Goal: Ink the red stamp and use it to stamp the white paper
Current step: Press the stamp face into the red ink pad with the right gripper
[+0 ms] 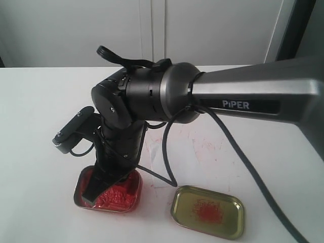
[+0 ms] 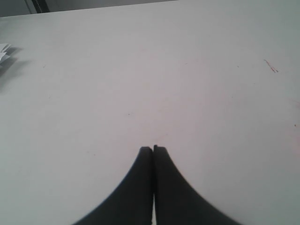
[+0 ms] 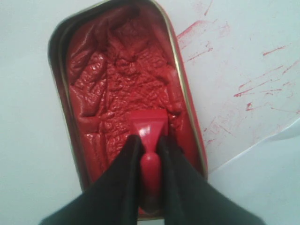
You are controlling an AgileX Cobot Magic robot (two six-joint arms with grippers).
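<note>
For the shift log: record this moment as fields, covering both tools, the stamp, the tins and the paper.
right tool: shut on the knob of the red stamp
red stamp: base down on the lumpy red ink inside the ink tin
ink tin: open, standing on the table
gold tin: beside the ink tin, red smear in its middle
white paper: lying beside the ink tin, red streaks on it
left tool: shut, holding nothing, over bare table
stage: inking the stamp
</note>
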